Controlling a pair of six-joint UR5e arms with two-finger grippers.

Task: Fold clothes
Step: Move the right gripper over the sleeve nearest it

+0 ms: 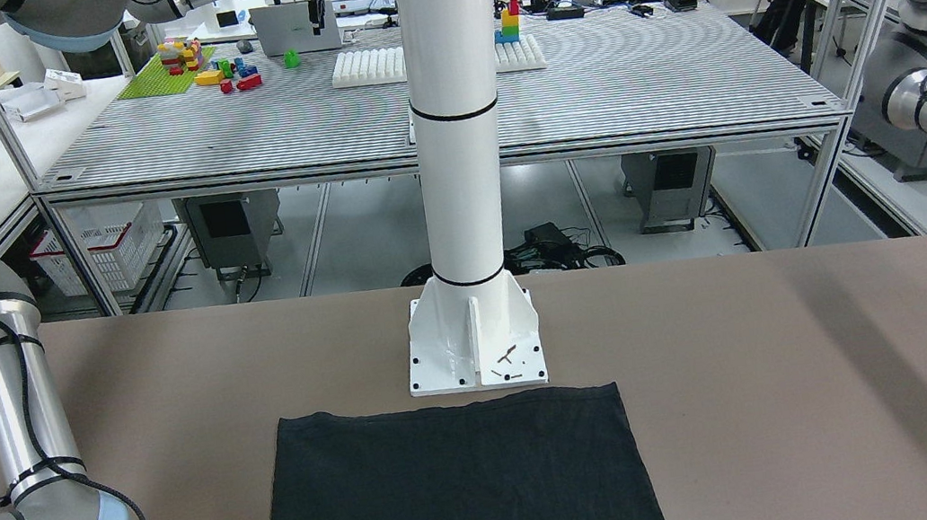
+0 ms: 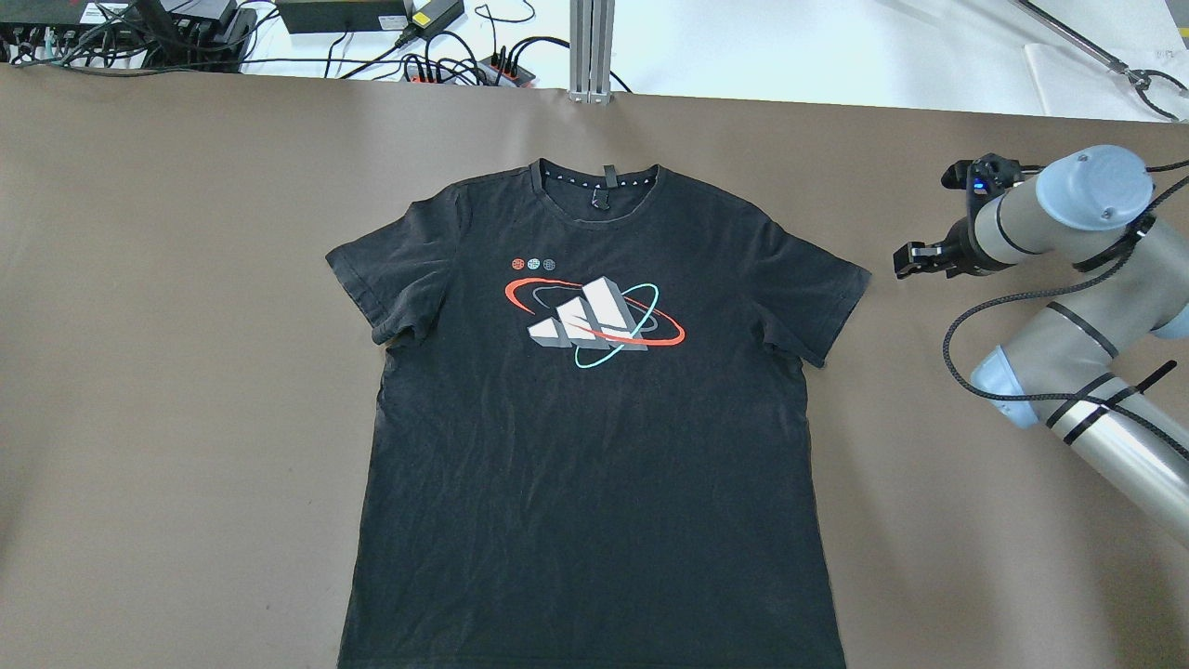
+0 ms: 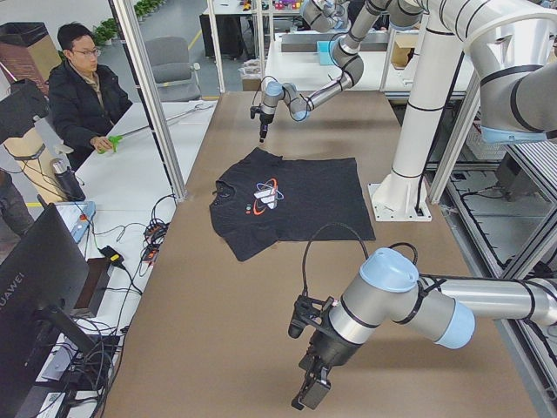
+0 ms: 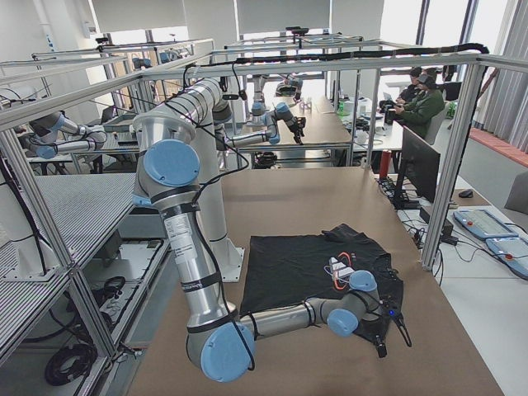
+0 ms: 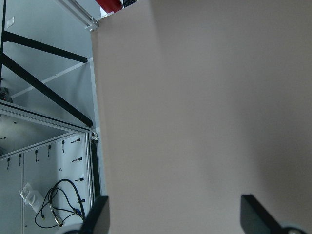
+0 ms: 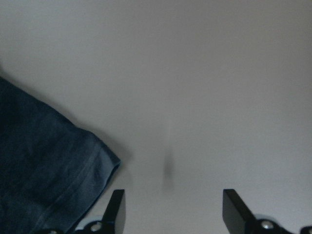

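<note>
Lying flat on the table (image 2: 186, 390), print up: the black T-shirt (image 2: 594, 465). Right gripper (image 6: 170, 207) hangs just beside a sleeve (image 6: 73, 165), jaws wide, empty; left gripper (image 5: 174, 217), even wider and empty, well apart.

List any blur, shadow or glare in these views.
Overhead: evenly lit, with the shirt print and creases sharp. Right wrist: soft all over, with a faint shadow streak on the table ahead of the open right gripper. Left wrist: the open left gripper shows dark, blurred fingertips. Front-facing: moiré ripples on the striped far table.
</note>
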